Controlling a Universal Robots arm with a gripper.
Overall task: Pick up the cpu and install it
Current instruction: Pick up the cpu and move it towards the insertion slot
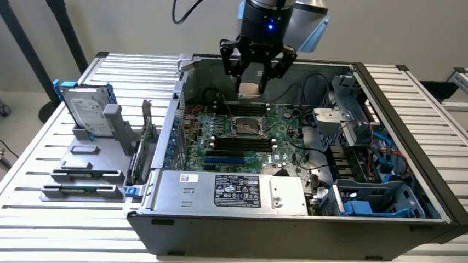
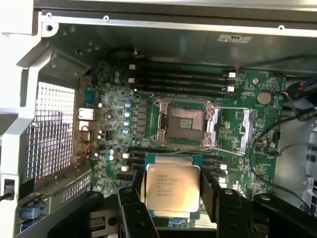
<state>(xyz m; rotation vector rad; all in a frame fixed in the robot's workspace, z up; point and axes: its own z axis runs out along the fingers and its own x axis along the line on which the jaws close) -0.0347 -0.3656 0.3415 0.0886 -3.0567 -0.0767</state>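
A plain, pale grey wall (image 1: 124, 27) closes the scene at the back, evenly lit with no hard shadows, and two thin black poles (image 1: 28, 52) slant across it at the exterior view's left. The tabletop (image 1: 36, 181) is built of silver ribbed metal slats laid side by side with dark grooves between them, their ridges catching a soft sheen. Past its edge at the exterior view's left lies a light-coloured floor (image 1: 22, 123), and at the far right shows the corner of another slatted metal surface (image 1: 461, 76).
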